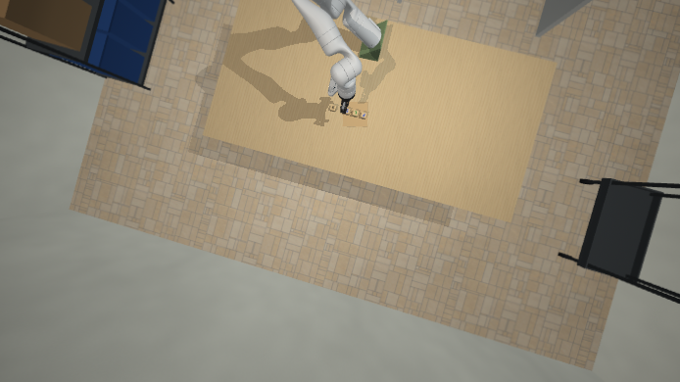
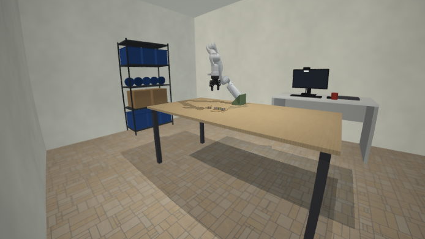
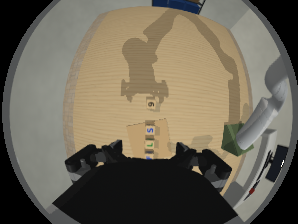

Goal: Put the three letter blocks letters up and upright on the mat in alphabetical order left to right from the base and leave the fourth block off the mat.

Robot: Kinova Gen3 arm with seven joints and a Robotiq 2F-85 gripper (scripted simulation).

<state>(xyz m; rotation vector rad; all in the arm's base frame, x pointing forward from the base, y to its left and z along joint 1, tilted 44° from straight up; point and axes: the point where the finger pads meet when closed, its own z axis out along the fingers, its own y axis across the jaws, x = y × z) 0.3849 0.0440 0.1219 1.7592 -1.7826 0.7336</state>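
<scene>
Top view: the mat (image 1: pixel 357 120) lies just above frame centre on the counter (image 1: pixel 451 132), well inside every edge. The row of blocks (image 1: pixel 356 114) runs left to right, and the fourth block (image 1: pixel 332 107) sits off the mat's left edge.

Exterior view: the pincer (image 2: pixel 214 86) hangs spread, holding nothing, above the blocks.

Wrist view: the row runs up the frame.

A black shelf rack (image 2: pixel 119 67) held blue bins beyond the desk's (image 2: pixel 282 126) far-left corner; a monitor (image 2: pixel 310 78) stood beyond its right edge.
</scene>
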